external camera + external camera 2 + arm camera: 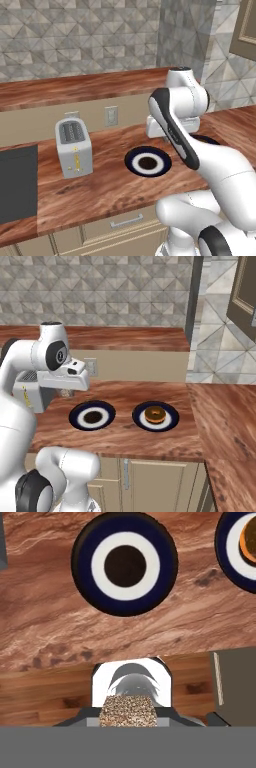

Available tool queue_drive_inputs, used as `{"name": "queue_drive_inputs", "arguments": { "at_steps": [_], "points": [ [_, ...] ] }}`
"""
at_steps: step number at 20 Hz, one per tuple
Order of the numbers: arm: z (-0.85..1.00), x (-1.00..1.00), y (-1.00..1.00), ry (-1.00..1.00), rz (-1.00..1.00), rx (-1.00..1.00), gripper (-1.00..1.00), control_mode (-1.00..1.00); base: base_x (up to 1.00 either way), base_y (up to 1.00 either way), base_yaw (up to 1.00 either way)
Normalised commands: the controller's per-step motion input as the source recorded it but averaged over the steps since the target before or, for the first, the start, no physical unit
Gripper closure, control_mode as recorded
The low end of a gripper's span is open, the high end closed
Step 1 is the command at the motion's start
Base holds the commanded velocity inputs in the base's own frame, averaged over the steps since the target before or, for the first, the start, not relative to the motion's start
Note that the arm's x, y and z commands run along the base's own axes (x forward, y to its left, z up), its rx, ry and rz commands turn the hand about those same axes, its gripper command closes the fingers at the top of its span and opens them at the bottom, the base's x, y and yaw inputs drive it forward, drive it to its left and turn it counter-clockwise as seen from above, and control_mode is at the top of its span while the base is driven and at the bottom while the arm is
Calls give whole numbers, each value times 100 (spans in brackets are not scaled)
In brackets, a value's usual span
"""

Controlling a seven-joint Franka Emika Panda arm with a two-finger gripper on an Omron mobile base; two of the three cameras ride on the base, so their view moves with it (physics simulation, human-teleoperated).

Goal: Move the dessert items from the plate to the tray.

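The arm reaches forward over a reddish wooden counter (pixel 100 190), its hand above the two plates. In the hand view the gripper (pixel 129 711) points down at the counter with its fingers drawn in tight on a speckled tan-brown piece (pixel 128 711) pinched between them.

The near plate (pixel 125 563), dark blue with a white ring, carries a dark round disc (pixel 125 563) at its centre. It also shows in the left base view (pixel 147 161) and in the right base view (pixel 92 416).

The right base view alone gives a full look at the second plate (pixel 155 416), just beside the first, with the golden-brown doughnut (pixel 155 414) sitting on it. In the hand view that plate (pixel 235 554) is cut by the upper right edge and the doughnut (pixel 248 541) shows as an orange sliver. In the left base view the arm covers nearly all of it.

The left base view shows most clearly what lies to the left: a silver toaster (pixel 74 147) standing left of the plates, a wall socket (pixel 111 116) behind it, and a dark flat panel (pixel 17 183) at the left edge
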Motion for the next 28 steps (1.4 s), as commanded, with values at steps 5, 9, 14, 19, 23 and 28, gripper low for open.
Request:
{"name": "queue_drive_inputs", "arguments": {
  "at_steps": [5,9,14,19,23,28],
  "points": [
    [0,0,8,0,-3,0,100,100,0,22,-4],
    [0,0,0,0,0,0,100,100,-8,98,-18],
    [0,0,0,0,0,0,100,100,-56,97,-6],
    [0,0,0,0,0,0,100,100,-48,87,-2],
    [0,0,0,0,0,0,100,100,-6,100,-1],
    [0,0,0,0,0,0,100,100,0,100,-2]
  ]
}}
